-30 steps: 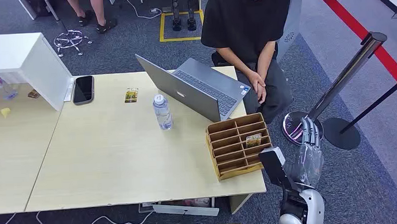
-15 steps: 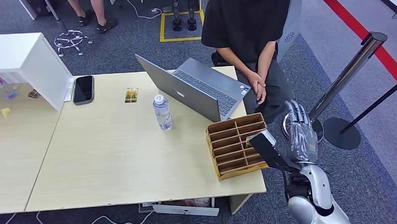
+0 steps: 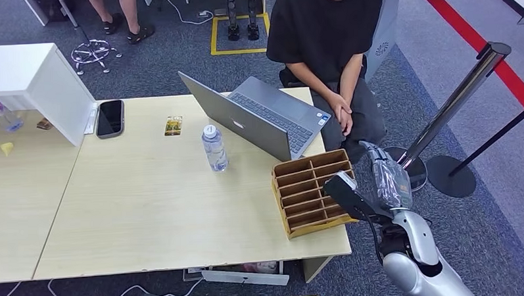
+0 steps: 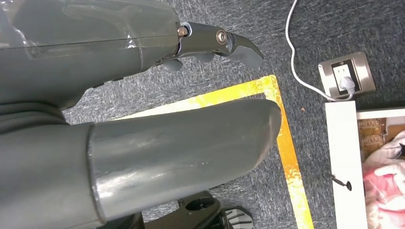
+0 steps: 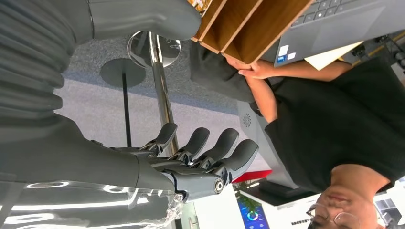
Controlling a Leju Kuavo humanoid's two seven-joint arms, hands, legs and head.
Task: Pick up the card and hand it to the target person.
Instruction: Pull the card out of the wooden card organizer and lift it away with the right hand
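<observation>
A small yellow-green card (image 3: 174, 125) lies flat on the wooden table, far from both hands. A wooden slotted organizer (image 3: 304, 196) stands at the table's right front corner. My right hand (image 3: 387, 183) hovers just beside the organizer's right edge, holding nothing. Its fingers (image 5: 205, 152) are spread, and its wrist camera reaches over the organizer's right-hand slots and hides part of them. The seated person (image 3: 328, 34) in a black shirt is beyond the table's far right corner, hands on lap. My left hand (image 4: 119, 57) hangs above the carpet with nothing in it.
An open grey laptop (image 3: 258, 118) and a water bottle (image 3: 214, 148) stand between the card and the organizer. A phone (image 3: 109, 118) lies by a white box (image 3: 26, 77) at the left. A chrome stanchion (image 3: 455, 102) stands right of my right arm.
My right hand has swung left from beside the stanchion base to the organizer's right edge. Its wrist camera now covers the card that showed in a right-hand slot.
</observation>
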